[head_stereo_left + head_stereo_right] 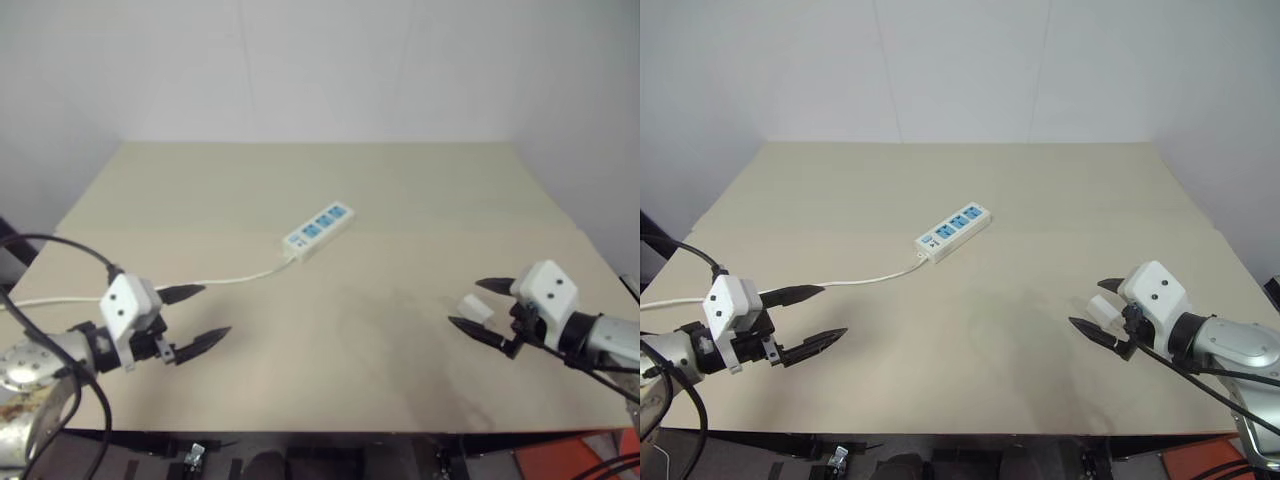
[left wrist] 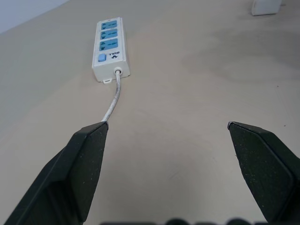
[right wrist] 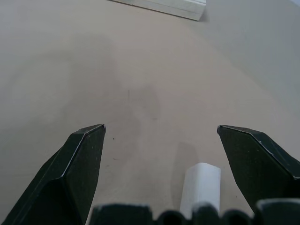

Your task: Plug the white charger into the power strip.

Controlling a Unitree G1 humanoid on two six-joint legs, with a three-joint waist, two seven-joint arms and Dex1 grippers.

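The white charger (image 1: 476, 308) lies on the desk (image 1: 400, 200) near its right edge, between the spread fingers of the right gripper (image 1: 478, 306), not yet gripped. The power strip (image 1: 318, 231) lies mid-desk, its sockets free. The left gripper (image 1: 200, 317) hovers, fingers apart. Everything is still to do.

Plain white walls (image 1: 330, 60) meeting behind, broad beige table (image 1: 330, 180) reaching them, even soft light, orange patch (image 1: 585, 462) lower right

power strip (image 3: 161, 7) cut off by frame edge, white charger (image 3: 200, 187) base hidden behind gripper body
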